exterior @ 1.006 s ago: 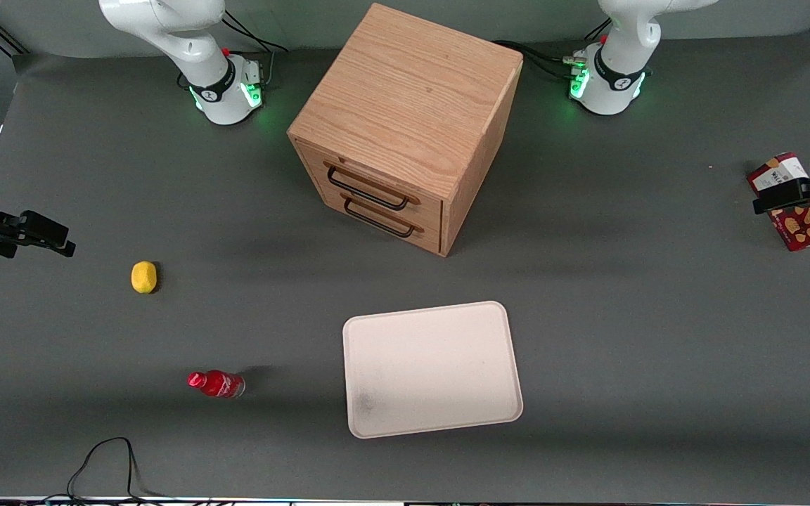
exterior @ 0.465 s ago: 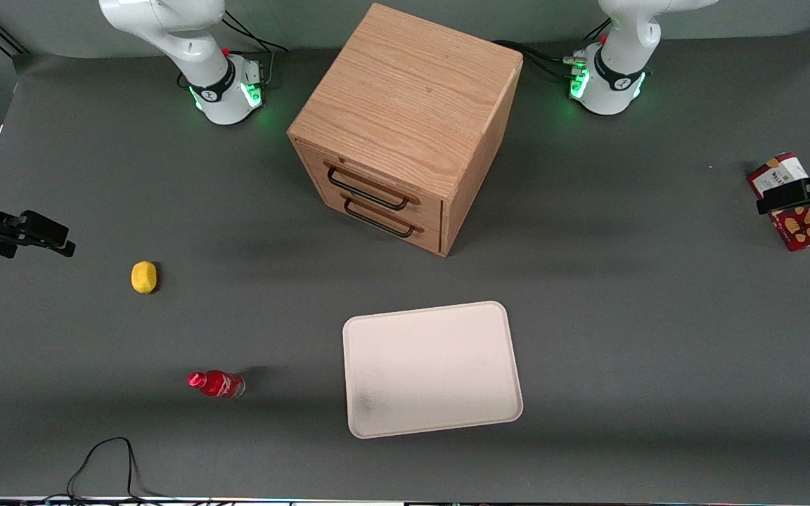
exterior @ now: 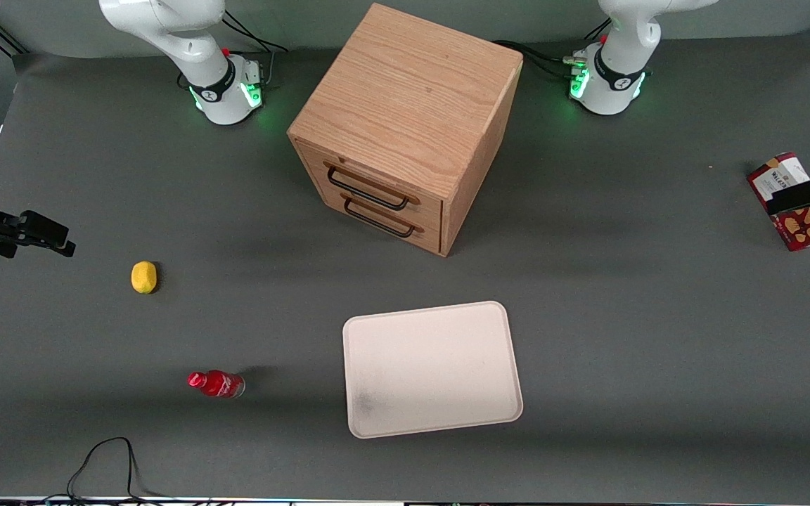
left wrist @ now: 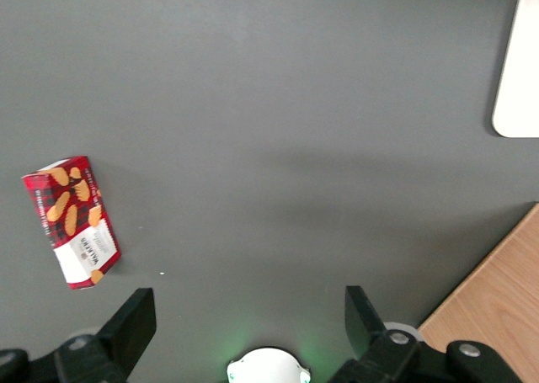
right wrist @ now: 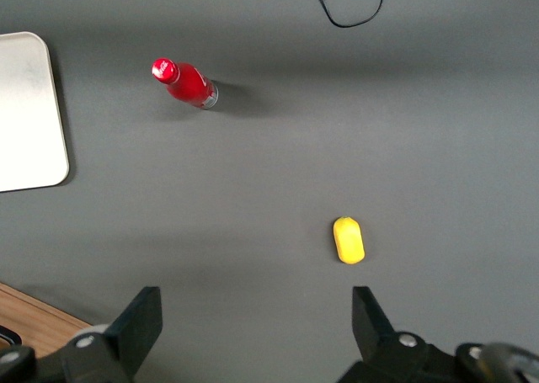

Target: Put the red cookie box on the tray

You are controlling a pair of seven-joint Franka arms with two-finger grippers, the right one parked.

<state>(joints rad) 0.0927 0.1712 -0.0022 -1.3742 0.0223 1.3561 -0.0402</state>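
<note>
We begin at the parked arm's end of the table [exterior: 623, 316], a dark grey surface. Here we find a yellow lemon [exterior: 143, 277] and, nearer the front camera, a small red bottle [exterior: 216, 384] lying on its side. The two are well apart.

At mid-table stands a wooden cabinet [exterior: 405, 126], turned at an angle, with two drawers stacked one above the other, each with a dark wire handle. Both drawers appear shut.

In front of the cabinet and nearer the front camera lies the tray [exterior: 432, 369], flat on the table. It is cream-white with rounded corners and a low rim, and carries a faint grey smudge near one corner. Nothing rests on it.

At the working arm's end of the table lies the red cookie box [exterior: 802, 228], flat on the surface and well apart from the tray. Its white label panel and cookie pictures face up, as the wrist view [left wrist: 72, 221] confirms.

The gripper [exterior: 795, 198] hangs over the box in the front view and crosses its middle. In the wrist view its fingers [left wrist: 135, 320] stand spread wide with nothing between them, and the box lies off to one side of them. It is high above the box, well clear of it.
</note>
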